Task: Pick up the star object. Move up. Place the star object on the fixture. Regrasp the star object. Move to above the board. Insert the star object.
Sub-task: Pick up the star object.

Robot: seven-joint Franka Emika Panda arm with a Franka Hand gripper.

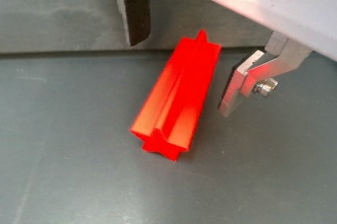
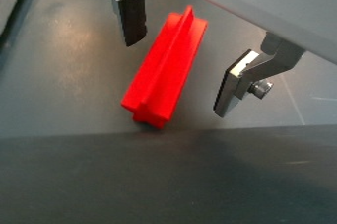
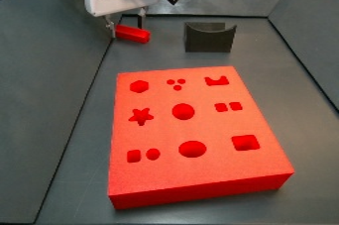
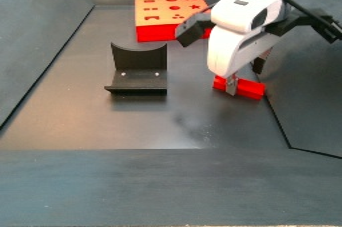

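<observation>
The star object (image 1: 178, 95) is a long red bar with a star-shaped cross-section, lying flat on the dark floor. It also shows in the other wrist view (image 2: 165, 67) and in both side views (image 3: 131, 33) (image 4: 243, 87). My gripper (image 1: 184, 45) is open just above it, one finger on each side of the bar's far part, not touching it. In the other wrist view the gripper (image 2: 182, 55) stands the same way. The fixture (image 3: 208, 36) (image 4: 136, 70) stands apart from the star. The red board (image 3: 193, 135) (image 4: 166, 15) has several shaped holes, among them a star hole (image 3: 139, 117).
The dark floor has raised walls around it. The gripper's white body (image 4: 242, 26) stands over the star near a side wall. The fixture lies beside the star in a side view (image 3: 208, 36).
</observation>
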